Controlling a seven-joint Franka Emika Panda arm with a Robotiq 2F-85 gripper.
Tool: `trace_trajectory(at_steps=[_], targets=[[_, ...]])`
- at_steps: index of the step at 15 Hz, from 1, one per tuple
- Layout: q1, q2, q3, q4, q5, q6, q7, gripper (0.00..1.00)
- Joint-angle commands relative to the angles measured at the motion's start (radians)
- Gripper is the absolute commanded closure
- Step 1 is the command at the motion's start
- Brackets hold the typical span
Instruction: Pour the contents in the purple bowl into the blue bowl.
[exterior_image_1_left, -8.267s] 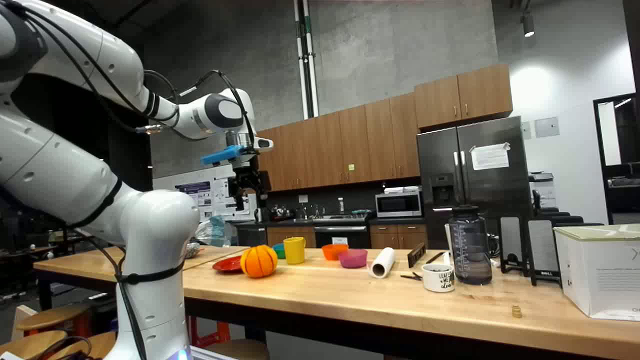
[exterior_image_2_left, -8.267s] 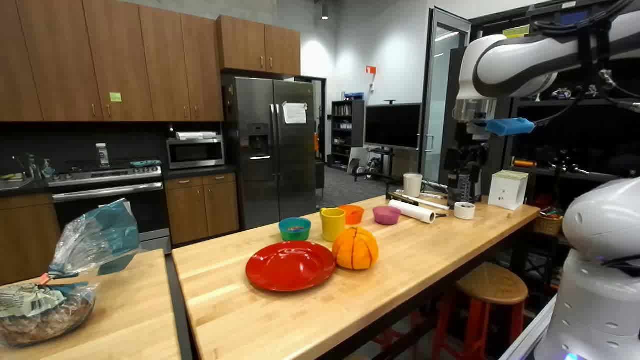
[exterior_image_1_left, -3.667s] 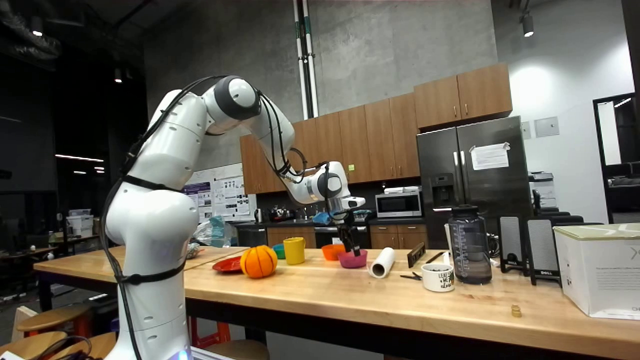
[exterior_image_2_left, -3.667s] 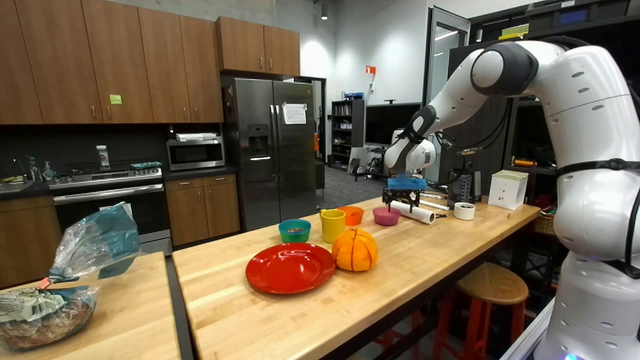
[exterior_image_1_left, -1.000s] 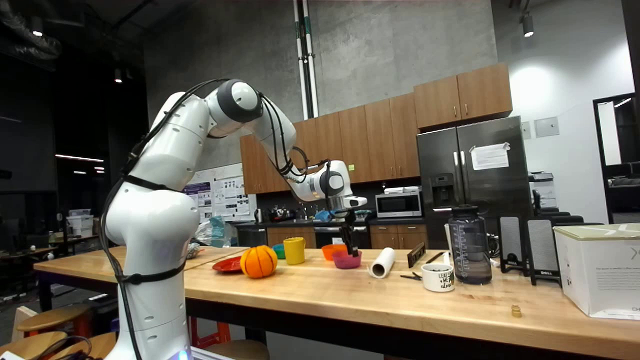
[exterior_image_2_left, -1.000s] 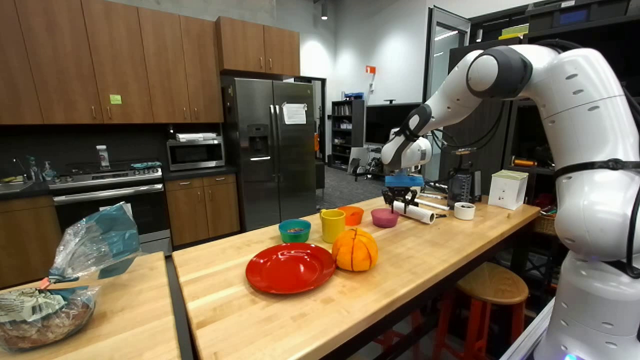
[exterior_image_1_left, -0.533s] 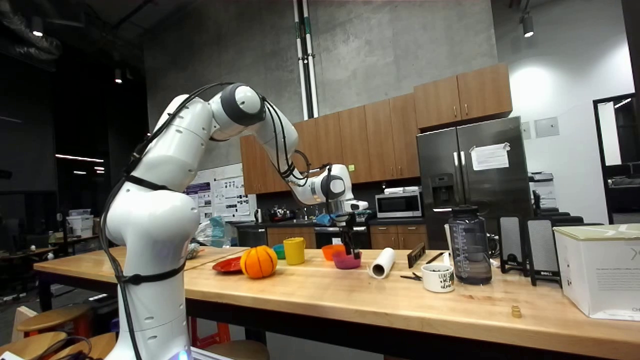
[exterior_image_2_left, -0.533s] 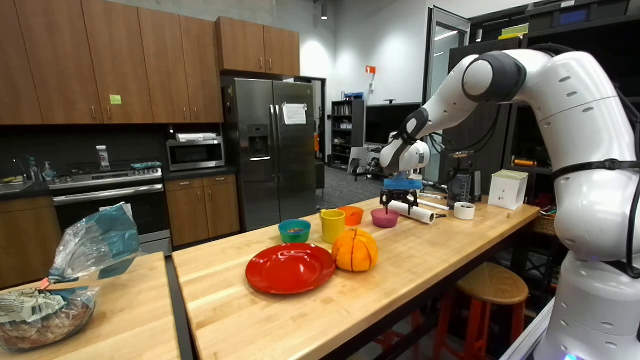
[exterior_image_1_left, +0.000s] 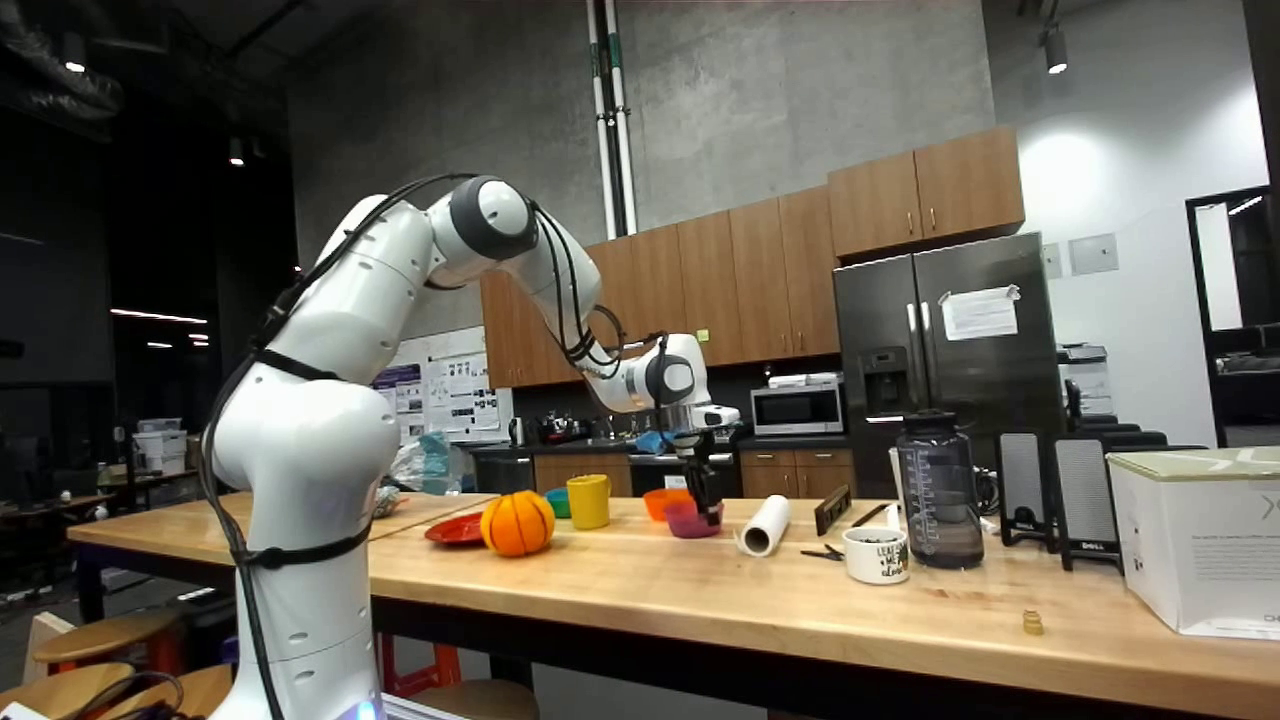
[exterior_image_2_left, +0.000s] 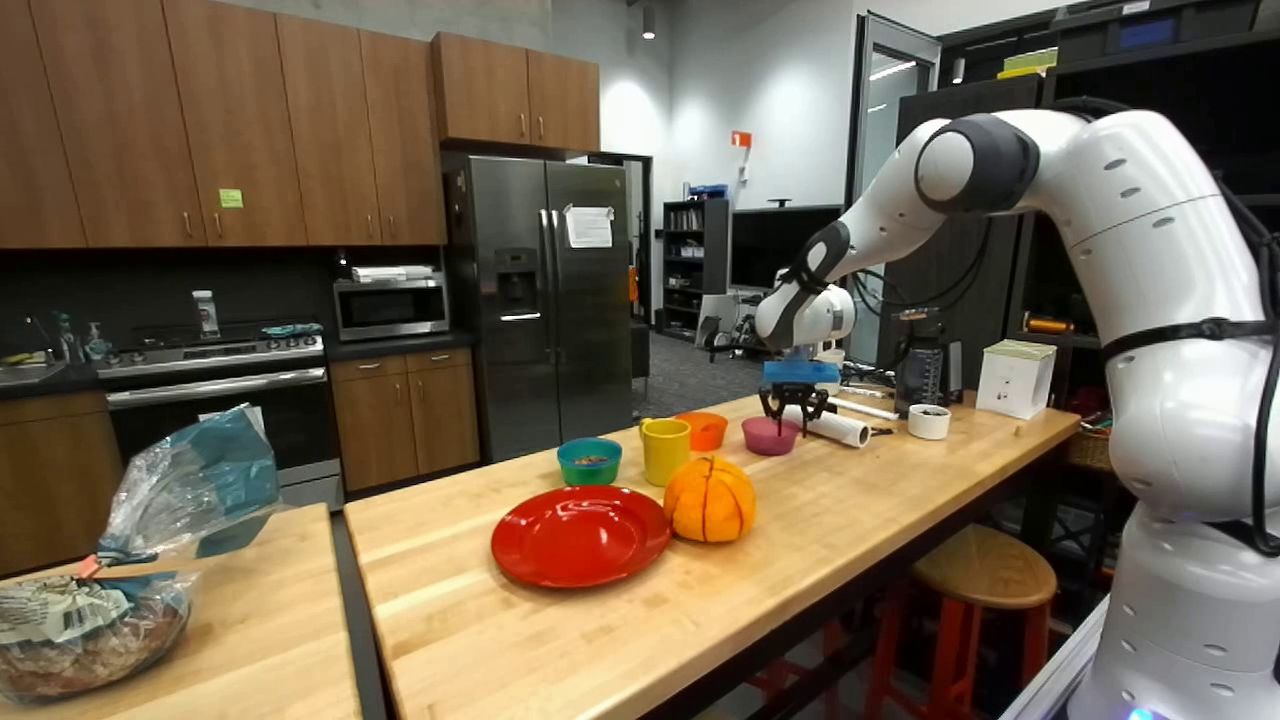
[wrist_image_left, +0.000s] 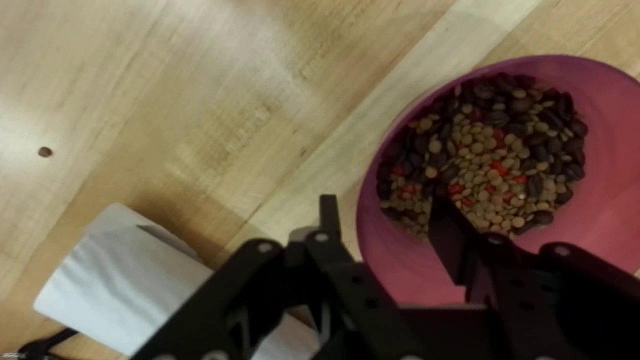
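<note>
The purple bowl (wrist_image_left: 611, 150) stands upright on the table, holding tan, dark brown and red bits (wrist_image_left: 482, 160). My gripper (wrist_image_left: 384, 204) straddles its near rim in the wrist view: one finger (wrist_image_left: 329, 220) is outside the wall, the other finger (wrist_image_left: 445, 235) reaches inside over the contents. A gap shows between the fingers and the rim, so the jaws are partly spread and hold nothing. In an exterior view the gripper (exterior_image_2_left: 793, 432) hangs low at the purple bowl (exterior_image_2_left: 757, 438). The blue bowl (exterior_image_2_left: 590, 472), teal with some bits inside, stands farther along the table beside the yellow mug.
An orange bowl (exterior_image_2_left: 712, 432) and the yellow mug (exterior_image_2_left: 665, 455) stand between the two bowls. A pumpkin (exterior_image_2_left: 710, 505) and a red plate (exterior_image_2_left: 580, 540) are nearby. Close to the gripper lies a white paper roll (wrist_image_left: 130, 287). A white mug (exterior_image_1_left: 877, 558) and a bottle (exterior_image_1_left: 940, 500) stand beyond.
Over the last second my gripper has sunk lower at the purple bowl; its fingers spread wide, then drew partly together. The purple bowl sits slightly left of its place several seconds ago.
</note>
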Motion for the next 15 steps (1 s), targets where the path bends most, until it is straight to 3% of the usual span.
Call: trace_trajectory(at_steps=[1,3,4,15], targets=[[0.005,0.021,-0.01,0.04,0.026,-0.045,-0.01,0.81],[0.004,0.019,-0.009,0.049,0.027,-0.067,-0.014,0.96],[0.006,0.015,-0.011,0.053,0.024,-0.078,-0.012,0.99],[0.009,-0.022,-0.011,0.1,0.01,-0.178,-0.012,0.99]])
